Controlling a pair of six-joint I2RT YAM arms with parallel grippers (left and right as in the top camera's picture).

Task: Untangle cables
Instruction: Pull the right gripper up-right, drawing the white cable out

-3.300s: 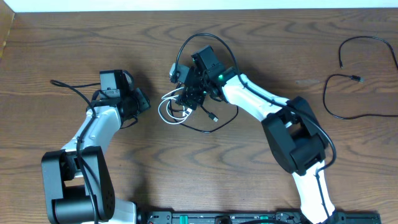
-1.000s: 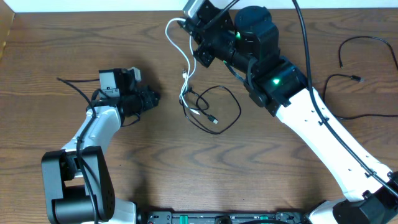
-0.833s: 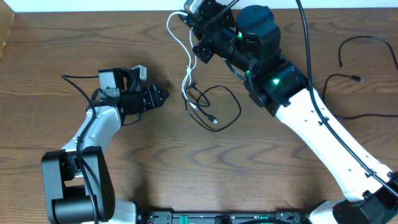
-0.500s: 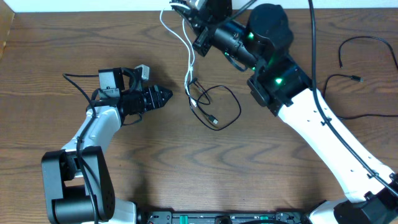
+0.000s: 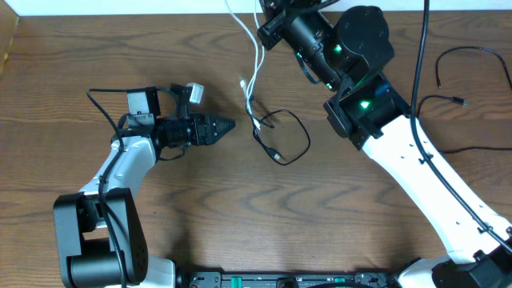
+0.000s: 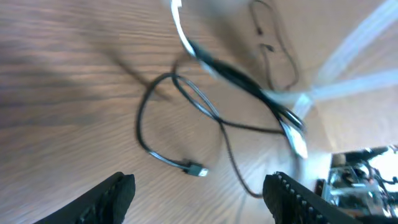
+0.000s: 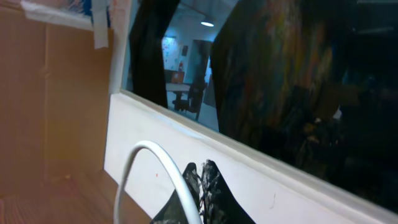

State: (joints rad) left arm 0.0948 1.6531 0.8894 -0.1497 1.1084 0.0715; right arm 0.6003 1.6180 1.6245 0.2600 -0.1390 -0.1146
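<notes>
The white cable (image 5: pixel 254 72) hangs from the top edge down to the table, with my right gripper (image 5: pixel 269 10) shut on its upper part and lifted high. In the right wrist view the white cable (image 7: pixel 155 168) arcs beside the shut fingertips (image 7: pixel 202 171). Its lower end is still wound with the black cable (image 5: pixel 282 138), which lies in a loop on the wood. My left gripper (image 5: pixel 227 126) points right, just left of the tangle, low over the table. In the left wrist view the left gripper (image 6: pixel 202 199) is open with nothing between its fingers; the black cable (image 6: pixel 186 93) lies ahead.
A second thin black cord (image 5: pixel 464 96) lies curled at the table's far right. The white wall edge (image 7: pixel 261 168) runs along the back. The right arm (image 5: pixel 416 168) stretches across the table's right half.
My right gripper has lifted the white cable up toward the top edge, leaving the black cable in about the same place. My left gripper has moved right toward the cables and opened wider.
</notes>
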